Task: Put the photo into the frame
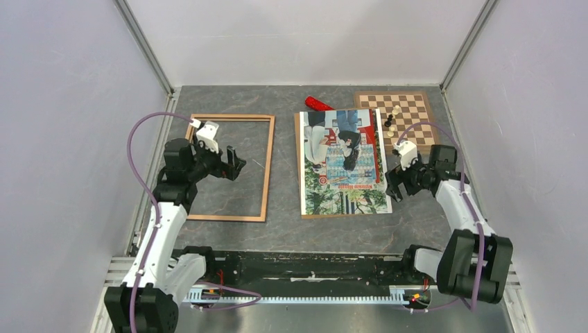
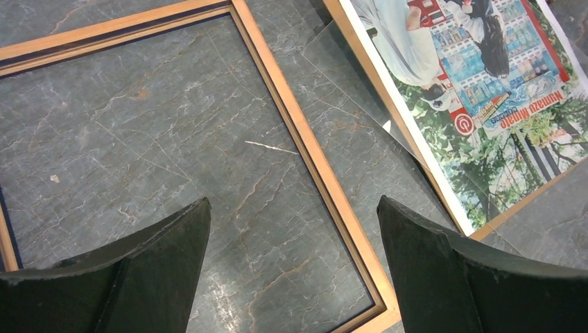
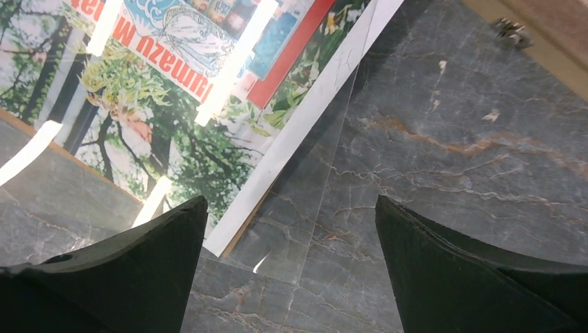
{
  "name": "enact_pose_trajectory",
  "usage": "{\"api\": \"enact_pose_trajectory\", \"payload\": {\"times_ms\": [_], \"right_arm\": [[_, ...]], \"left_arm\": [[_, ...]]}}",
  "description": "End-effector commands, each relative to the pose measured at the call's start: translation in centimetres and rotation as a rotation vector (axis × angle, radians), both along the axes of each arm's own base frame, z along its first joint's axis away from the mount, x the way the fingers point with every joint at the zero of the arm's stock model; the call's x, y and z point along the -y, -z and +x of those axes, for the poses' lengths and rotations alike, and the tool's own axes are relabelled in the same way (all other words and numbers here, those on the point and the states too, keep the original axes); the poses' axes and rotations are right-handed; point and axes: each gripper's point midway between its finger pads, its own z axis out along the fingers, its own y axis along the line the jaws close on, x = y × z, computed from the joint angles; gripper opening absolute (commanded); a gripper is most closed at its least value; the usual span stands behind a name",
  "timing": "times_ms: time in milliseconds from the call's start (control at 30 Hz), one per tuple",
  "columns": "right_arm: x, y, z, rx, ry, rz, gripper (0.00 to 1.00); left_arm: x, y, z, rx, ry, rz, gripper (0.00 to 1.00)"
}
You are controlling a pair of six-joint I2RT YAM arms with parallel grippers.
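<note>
The frame (image 1: 267,166) lies flat at the left, light wood face up, bare table showing inside it. Its right rail shows in the left wrist view (image 2: 305,132). The photo (image 1: 343,159) lies picture side up in the middle, on a brown fibreboard panel (image 1: 299,166). It also shows in the left wrist view (image 2: 485,90) and the right wrist view (image 3: 173,90). My left gripper (image 1: 236,165) (image 2: 292,208) is open and empty above the frame's inside, near the right rail. My right gripper (image 1: 394,186) (image 3: 291,205) is open and empty, just off the photo's near right corner.
A clear sheet (image 3: 312,208) overlaps the photo and juts past its edge. A chessboard (image 1: 409,111) with a few pieces (image 1: 392,121) lies at the back right. A red object (image 1: 319,104) lies behind the photo. A brown edge with a small metal clip (image 3: 512,29) shows top right.
</note>
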Motion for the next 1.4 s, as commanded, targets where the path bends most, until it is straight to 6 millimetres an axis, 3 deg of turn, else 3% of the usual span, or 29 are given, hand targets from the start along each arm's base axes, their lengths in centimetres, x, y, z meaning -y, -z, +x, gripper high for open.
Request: {"api": "enact_pose_trajectory", "payload": {"times_ms": [0, 300, 867, 1167, 1367], "right_arm": [[-0.7, -0.5, 0.0, -0.029, -0.097, 0.081, 0.93], [-1.2, 1.2, -0.1, -0.160, -0.162, 0.249, 0.86], [-0.3, 3.7, -0.4, -0.254, -0.208, 0.359, 0.79], [-0.4, 4.4, -1.5, -0.318, -0.249, 0.469, 0.58], [0.2, 4.0, -1.2, -0.298, -0.235, 0.474, 0.41]], "left_arm": [[0.5, -1.9, 1.1, 0.070, 0.035, 0.000, 0.96], [0.8, -1.2, 1.8, 0.045, 0.042, -0.001, 0.96], [1.4, -1.1, 2.8, 0.020, 0.040, -0.023, 0.96], [1.5, -1.0, 2.8, 0.019, 0.038, -0.018, 0.96], [1.4, -0.7, 2.9, 0.019, 0.035, -0.002, 0.96]]}}
